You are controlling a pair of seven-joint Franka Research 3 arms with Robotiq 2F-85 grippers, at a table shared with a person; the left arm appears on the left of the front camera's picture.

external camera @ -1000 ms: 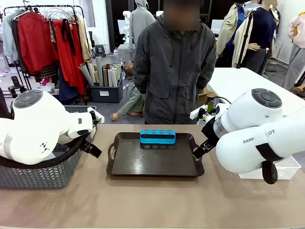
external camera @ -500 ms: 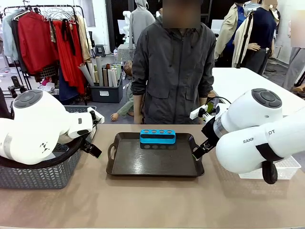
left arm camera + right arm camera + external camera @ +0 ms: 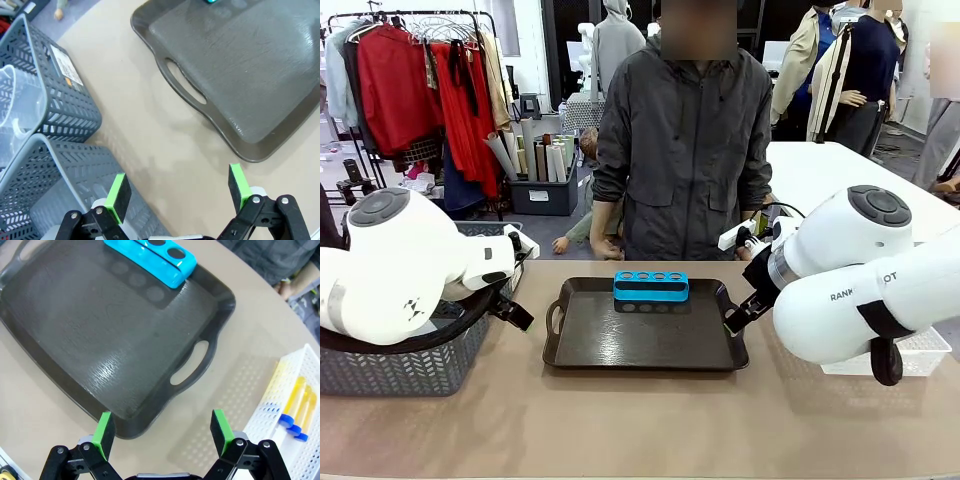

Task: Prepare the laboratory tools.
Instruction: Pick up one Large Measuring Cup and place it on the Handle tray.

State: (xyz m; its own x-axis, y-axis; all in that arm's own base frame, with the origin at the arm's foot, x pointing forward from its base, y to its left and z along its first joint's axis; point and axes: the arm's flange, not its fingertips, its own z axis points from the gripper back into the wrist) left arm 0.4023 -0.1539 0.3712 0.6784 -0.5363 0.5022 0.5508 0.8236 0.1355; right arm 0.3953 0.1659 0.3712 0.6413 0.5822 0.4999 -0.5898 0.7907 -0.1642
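A small blue tube rack (image 3: 651,286) with empty holes stands at the far edge of the dark brown tray (image 3: 620,345); its end also shows as the blue rack (image 3: 150,257). Blue-capped tubes of yellow liquid (image 3: 295,407) lie in a white basket (image 3: 280,440). A clear beaker (image 3: 17,117) sits inside a grey mesh basket (image 3: 55,95). My left gripper (image 3: 177,192) hangs open over bare table beside the tray's handle (image 3: 185,87). My right gripper (image 3: 162,432) is open above the tray's other handle (image 3: 190,365). Nothing is held.
A person in a grey jacket (image 3: 685,150) stands at the far side behind the tray. A second grey mesh basket (image 3: 65,190) lies under my left gripper's side. The grey basket (image 3: 400,365) sits at the table's left, the white basket (image 3: 920,350) at its right.
Both arms and the rack stay still. The person's arms have shifted slightly at their sides.
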